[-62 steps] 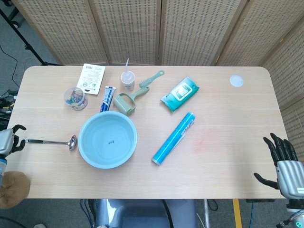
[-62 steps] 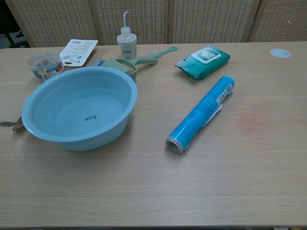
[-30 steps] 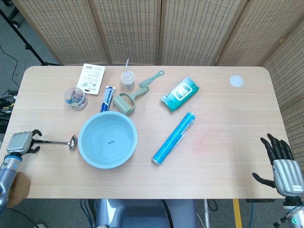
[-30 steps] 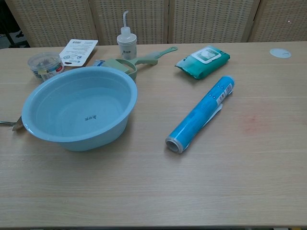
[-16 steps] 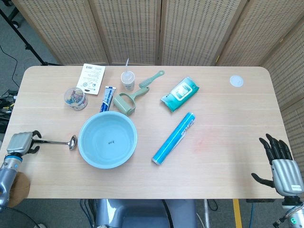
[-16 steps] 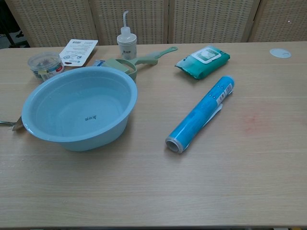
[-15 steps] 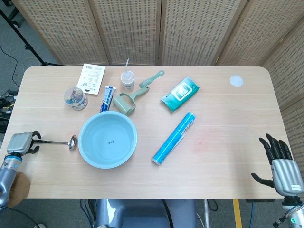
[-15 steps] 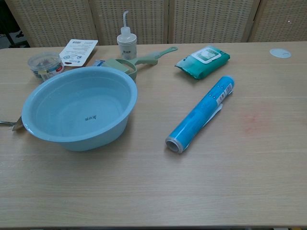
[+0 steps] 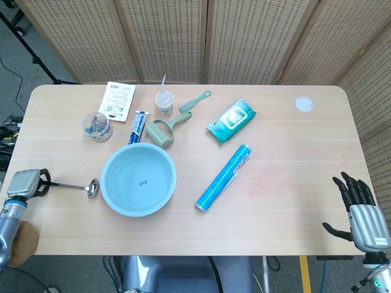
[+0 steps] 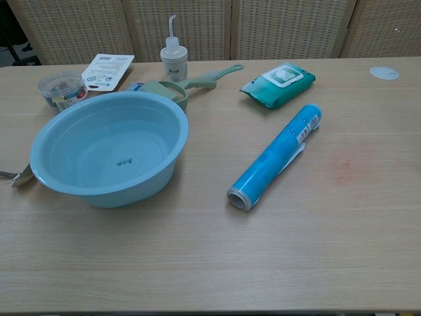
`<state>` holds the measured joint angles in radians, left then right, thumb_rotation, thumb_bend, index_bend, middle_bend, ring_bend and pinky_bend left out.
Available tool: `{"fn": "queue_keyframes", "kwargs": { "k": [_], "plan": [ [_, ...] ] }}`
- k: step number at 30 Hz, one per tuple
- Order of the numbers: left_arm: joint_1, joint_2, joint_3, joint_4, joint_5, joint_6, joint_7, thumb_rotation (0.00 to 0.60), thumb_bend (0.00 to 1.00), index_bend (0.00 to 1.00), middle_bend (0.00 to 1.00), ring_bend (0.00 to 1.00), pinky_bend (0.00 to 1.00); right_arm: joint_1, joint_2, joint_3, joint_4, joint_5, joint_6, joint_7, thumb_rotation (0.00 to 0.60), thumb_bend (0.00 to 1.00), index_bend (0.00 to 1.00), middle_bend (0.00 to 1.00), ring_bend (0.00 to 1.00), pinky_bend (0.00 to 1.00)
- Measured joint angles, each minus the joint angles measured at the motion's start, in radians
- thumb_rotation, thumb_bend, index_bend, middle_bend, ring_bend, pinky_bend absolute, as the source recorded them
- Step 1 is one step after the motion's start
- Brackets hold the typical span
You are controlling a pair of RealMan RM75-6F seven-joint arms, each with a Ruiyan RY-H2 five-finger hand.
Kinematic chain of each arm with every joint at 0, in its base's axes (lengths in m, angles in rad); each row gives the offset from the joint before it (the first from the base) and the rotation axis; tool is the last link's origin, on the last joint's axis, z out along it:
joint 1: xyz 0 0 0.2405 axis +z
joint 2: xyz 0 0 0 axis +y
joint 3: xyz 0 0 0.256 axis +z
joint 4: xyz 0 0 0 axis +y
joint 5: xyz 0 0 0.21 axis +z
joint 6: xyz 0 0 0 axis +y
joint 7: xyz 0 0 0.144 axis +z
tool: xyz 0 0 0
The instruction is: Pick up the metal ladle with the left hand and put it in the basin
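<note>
The left hand (image 9: 23,183) pinches the handle end of the metal ladle (image 9: 76,185), whose bowl lies just left of the basin (image 9: 138,179), a far-end hold probably for swinging it in, while the right hand (image 9: 361,212) waits spread.

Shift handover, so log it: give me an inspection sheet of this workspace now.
Surface: wooden table, faint reddish stain right of centre.
Job's things: ladle left of basin, handle in left hand; basin holds nothing.
Clutter: blue roll, wipes pack, squeeze bottle, green brush, tube, small tub, card, white disc.
Hands: left grips the ladle; right hand above the table's front right corner, fingers spread.
Cables: several on the floor, far left and at the table's near side.
Surroundings: woven screens behind.
</note>
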<state>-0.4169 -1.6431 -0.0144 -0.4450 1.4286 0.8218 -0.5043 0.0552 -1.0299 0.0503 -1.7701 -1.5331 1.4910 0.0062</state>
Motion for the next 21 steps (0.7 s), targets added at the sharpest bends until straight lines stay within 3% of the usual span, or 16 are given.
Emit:
{"fn": "queue_keyframes", "kwargs": {
  "k": [12,21],
  "plan": [
    [0.021,0.149,-0.027,-0.202,0.000,0.129,-0.015,0.600,0.60,0.83,0.95,0.88,0.96,-0.001,0.007,-0.003,-0.009,-0.005,0.002,0.011,0.600,0.00,0.00,0.00,0.00,0.00],
    [0.057,0.294,-0.035,-0.360,-0.017,0.200,0.179,0.600,0.61,0.84,0.95,0.88,0.96,-0.005,0.019,-0.005,-0.019,-0.017,0.013,0.030,0.600,0.00,0.00,0.00,0.00,0.00]
  ]
}}
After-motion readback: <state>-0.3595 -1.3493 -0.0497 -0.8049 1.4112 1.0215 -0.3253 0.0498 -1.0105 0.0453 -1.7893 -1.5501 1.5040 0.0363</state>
